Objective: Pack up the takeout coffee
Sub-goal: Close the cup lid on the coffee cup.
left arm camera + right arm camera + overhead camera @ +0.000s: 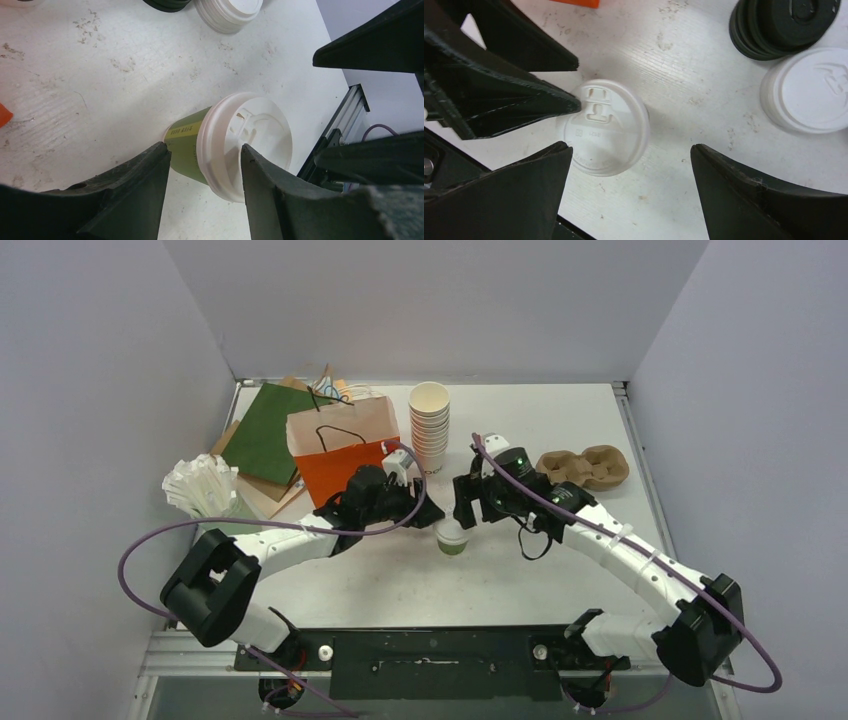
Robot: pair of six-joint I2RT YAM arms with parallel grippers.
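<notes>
We see one coffee cup [452,537] standing upright near the middle of the tabletop [400,585], its sides olive green and its lid white. The left end effector [205,150] is open near it. In the left wrist view the fingers stand apart in front of the cup, not gripping it, with the jaws part open.

The right end effector [631,147] hangs just above the same cup with its jaws spread wide and nothing between them but the lid below. From its camera we see the lid closer to one finger than to the other, and a tip of the left end effector meets the lid's edge.

Just beyond the cup, two piles of loose lids sit side by side: black lids [781,25] and white lids [811,90]. A stack of white cups [430,430] rises near the middle of the far edge. An orange paper bag [345,460] stands open towards the far left corner, with a green bag [270,430] lying flat beside it. A cardboard cup carrier [583,467] rests towards the right edge, and a bundle of white wrapped sticks [203,487] sits at the left edge.
</notes>
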